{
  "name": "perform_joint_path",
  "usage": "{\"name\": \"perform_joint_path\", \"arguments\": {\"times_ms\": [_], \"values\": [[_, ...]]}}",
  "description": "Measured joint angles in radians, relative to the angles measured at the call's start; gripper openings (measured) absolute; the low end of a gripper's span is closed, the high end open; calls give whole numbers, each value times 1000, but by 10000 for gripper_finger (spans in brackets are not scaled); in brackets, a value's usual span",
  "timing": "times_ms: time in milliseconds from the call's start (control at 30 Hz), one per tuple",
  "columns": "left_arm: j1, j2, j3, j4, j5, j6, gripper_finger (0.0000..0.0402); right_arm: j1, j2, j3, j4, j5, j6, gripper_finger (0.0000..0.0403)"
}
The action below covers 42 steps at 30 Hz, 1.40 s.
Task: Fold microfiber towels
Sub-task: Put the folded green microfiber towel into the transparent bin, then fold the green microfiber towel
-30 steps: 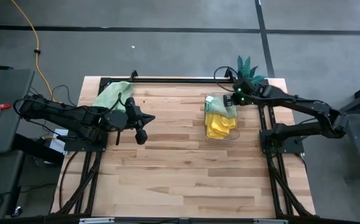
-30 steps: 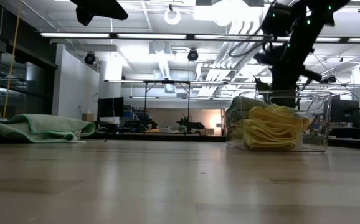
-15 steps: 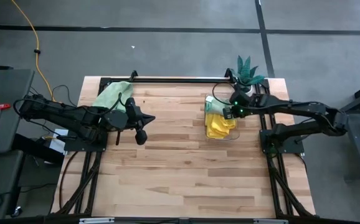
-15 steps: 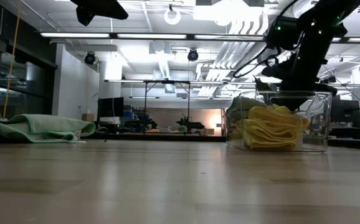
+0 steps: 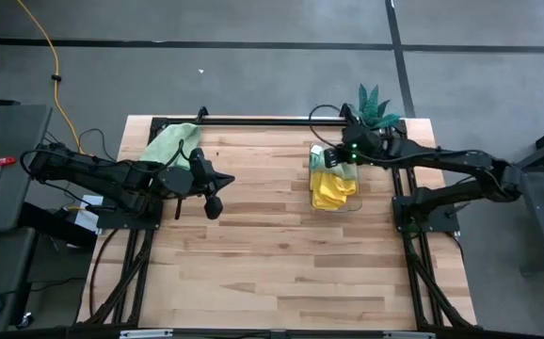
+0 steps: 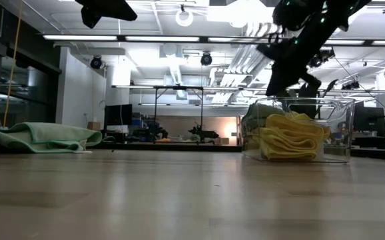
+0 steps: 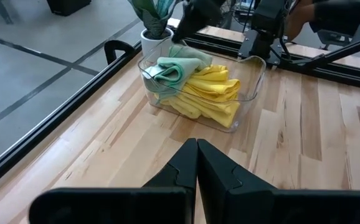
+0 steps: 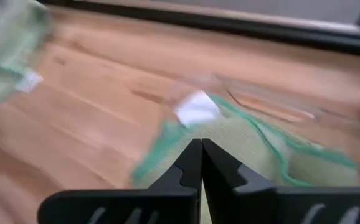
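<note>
Folded yellow towels (image 5: 332, 191) and a sage green towel (image 7: 175, 68) sit in a clear bin (image 7: 248, 93) at the counter's (image 5: 281, 264) two o'clock; another green towel (image 5: 170, 141) lies at ten o'clock. The right pincer (image 5: 321, 155), closed and empty, hovers above the bin. The left pincer (image 5: 213, 209), closed, waits near centre-left.

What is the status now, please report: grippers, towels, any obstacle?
Left gripper shut, waiting mid-table. Right gripper shut, empty, above clear bin holding yellow towels and one green. Another green towel lies far-left corner. Nothing in the way.
</note>
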Motion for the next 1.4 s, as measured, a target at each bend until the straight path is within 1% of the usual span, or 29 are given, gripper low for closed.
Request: {"name": "perform_joint_path", "arguments": {"times_ms": [100,200,433,500,600,667,767,867,967,1033,1133,1200,1300,1400], "values": [[0,0,0,0,-1,0,0,33,65,-1,28,26,-13,0],[0,0,0,0,-7,7,0,61,139,-1,65,9,-17,0],[0,0,0,0,-15,8,0,75,291,-1,119,-93,9,0],[0,0,0,0,-16,8,0,74,319,1,134,-130,11,0],[0,0,0,0,-16,8,0,74,330,1,134,-152,20,0],[0,0,0,0,-16,8,0,70,314,1,134,-153,20,0],[0,0,0,0,-16,8,0,57,244,1,140,-131,20,0],[0,0,0,0,-16,8,0,40,149,1,133,-71,16,0],[0,0,0,8,-16,8,0,27,48,1,140,0,-21,0],[0,-4,0,32,-16,10,0,21,-8,1,149,23,-48,0],[0,-28,1,93,-16,50,0,18,-72,1,205,17,-95,0],[0,-45,1,129,-18,102,0,28,-97,1,266,-11,-124,0],[0,-79,1,205,-44,197,0,54,-107,1,408,-69,-178,0],[0,-113,1,263,-81,287,0,84,-97,1,586,-130,-245,0]]}}
